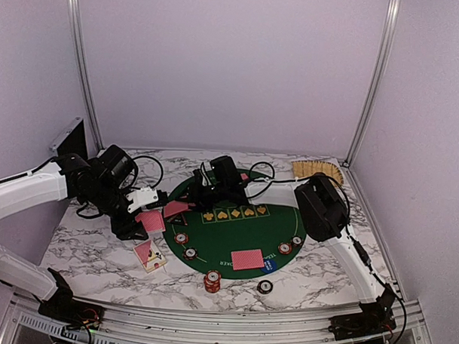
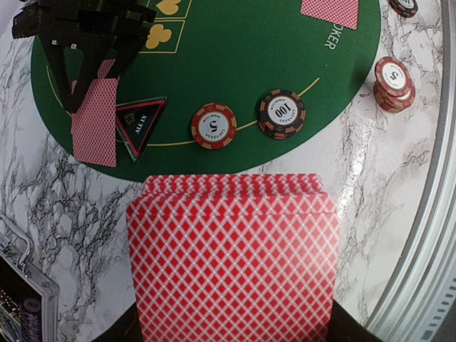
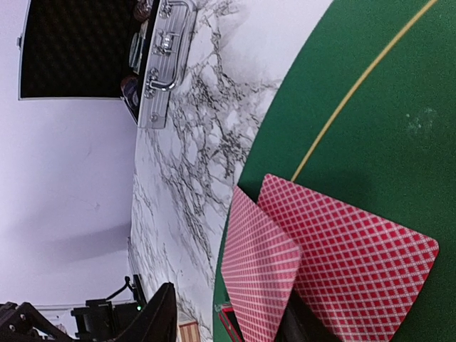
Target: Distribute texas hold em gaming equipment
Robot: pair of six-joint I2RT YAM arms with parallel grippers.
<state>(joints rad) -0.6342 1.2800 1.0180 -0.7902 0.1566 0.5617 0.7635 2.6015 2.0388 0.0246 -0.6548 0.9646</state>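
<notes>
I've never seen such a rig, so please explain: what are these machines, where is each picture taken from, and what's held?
Two robot arms are bolted at the near edge of a marble table. One picture looks down from above; the others come from cameras on each wrist. A green poker mat carries chips, a black triangular All In marker and cards. The left gripper holds a deck of red-backed cards. The right gripper meets two cards at the mat's edge; whether it grips them is unclear.
</notes>
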